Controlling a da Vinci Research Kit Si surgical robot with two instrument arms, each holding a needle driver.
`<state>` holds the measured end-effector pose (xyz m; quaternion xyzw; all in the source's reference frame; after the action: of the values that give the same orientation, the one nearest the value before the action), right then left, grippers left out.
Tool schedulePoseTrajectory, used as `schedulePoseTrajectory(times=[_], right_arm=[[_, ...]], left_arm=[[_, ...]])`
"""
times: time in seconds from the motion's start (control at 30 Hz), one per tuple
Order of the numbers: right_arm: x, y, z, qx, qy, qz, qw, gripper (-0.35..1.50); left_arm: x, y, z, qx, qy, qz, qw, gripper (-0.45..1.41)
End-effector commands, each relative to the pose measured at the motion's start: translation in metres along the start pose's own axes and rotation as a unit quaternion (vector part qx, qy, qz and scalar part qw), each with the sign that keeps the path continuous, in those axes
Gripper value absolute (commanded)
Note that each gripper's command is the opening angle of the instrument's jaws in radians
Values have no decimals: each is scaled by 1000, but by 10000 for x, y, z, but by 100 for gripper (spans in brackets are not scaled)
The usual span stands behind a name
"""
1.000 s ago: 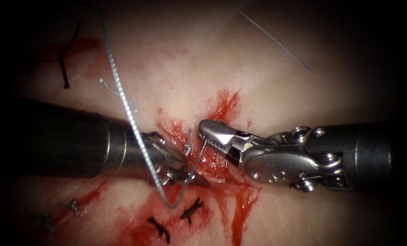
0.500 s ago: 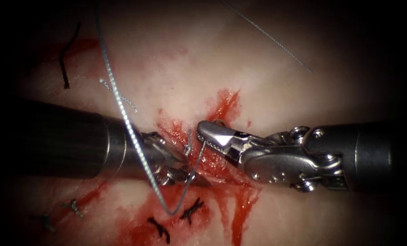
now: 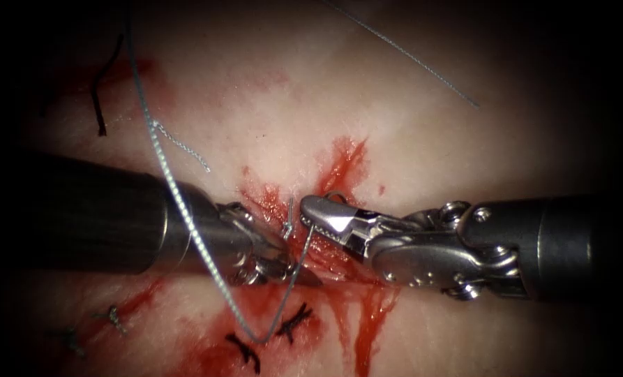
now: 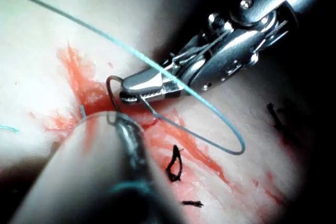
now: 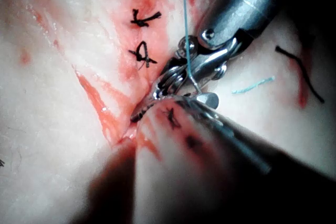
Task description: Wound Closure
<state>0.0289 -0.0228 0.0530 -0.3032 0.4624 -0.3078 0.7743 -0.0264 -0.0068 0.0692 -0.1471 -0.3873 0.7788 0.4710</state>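
My right tool [image 3: 310, 209] comes in from the right, its jaws shut on the curved needle [image 3: 298, 262] partway along its curve. The needle's front part arcs over the jaw tip above the cut [image 3: 325, 244]; I cannot tell whether its point is in the tissue [image 3: 269, 105]. Its trailing end hangs down-left, and there the thread [image 3: 178, 202] loops back up to the far left. My left tool [image 3: 304, 276] lies on the cut's left side just below, jaws shut with nothing seen between them. The left wrist view shows the right tool [image 4: 131, 85] gripping the needle [image 4: 199, 135].
Dark stitches [image 3: 294, 321] [image 3: 245, 350] sit below the tools in red fluid [image 3: 367, 314], another at lower left [image 3: 114, 318]. A knotted thread stub [image 3: 287, 222] stands between the tools. A loose dark thread piece [image 3: 100, 98], a short pale piece [image 3: 182, 145] and a thread strand [image 3: 409, 59] lie farther back.
The right tool shifted slightly left and down with the needle. The needle's trailing end and the thread loop dropped lower, and the long thread swung left. The left tool stayed put.
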Motion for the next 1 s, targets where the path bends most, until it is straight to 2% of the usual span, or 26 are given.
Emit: schedulePoseTrajectory(times=[0.03, 0.47, 0.77, 1.0], right_arm=[[4, -4, 9, -1, 2, -1, 1000, -35], [6, -20, 12, 24, 7, -18, 1000, -35], [7, -28, 11, 23, -10, 31, 999, -35], [-1, -16, 8, -34, -41, 104, 993, -35]], left_arm=[[1, 0, 7, 0, 0, 0, 1000, -45], [1, 0, 7, 0, -1, 0, 1000, -45], [1, 0, 7, -1, -1, 0, 1000, -45], [1, 1, 6, -1, -1, 0, 1000, -45]])
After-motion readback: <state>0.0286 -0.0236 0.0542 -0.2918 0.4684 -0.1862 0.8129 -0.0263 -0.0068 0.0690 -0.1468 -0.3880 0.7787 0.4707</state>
